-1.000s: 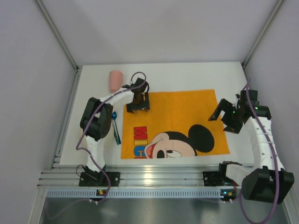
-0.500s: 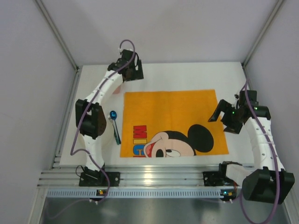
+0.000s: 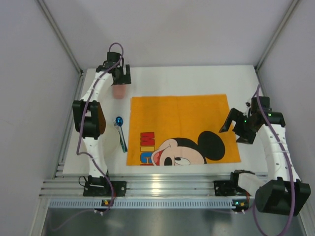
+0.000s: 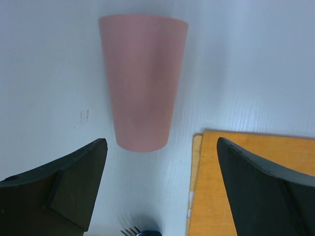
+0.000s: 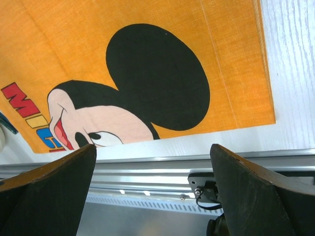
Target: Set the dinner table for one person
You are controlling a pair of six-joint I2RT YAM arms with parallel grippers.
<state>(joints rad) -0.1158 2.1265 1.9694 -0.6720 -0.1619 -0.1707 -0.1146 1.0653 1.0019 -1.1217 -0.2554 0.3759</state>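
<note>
Top view: the pink tapered plastic cup (image 3: 118, 92) is seen far left on the large white dinner table (image 3: 197, 78), under the left gripper (image 3: 119, 81). Left wrist: jaws are spread wide; the lying cup may be rolled aside by one finger. Right wrist: the right gripper (image 5: 152, 147) is held wide, empty.

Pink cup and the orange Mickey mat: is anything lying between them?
Nothing. A bare strip of white tabletop separates the pink cup from the corner of the orange mat, clearest in the left wrist view.
</note>
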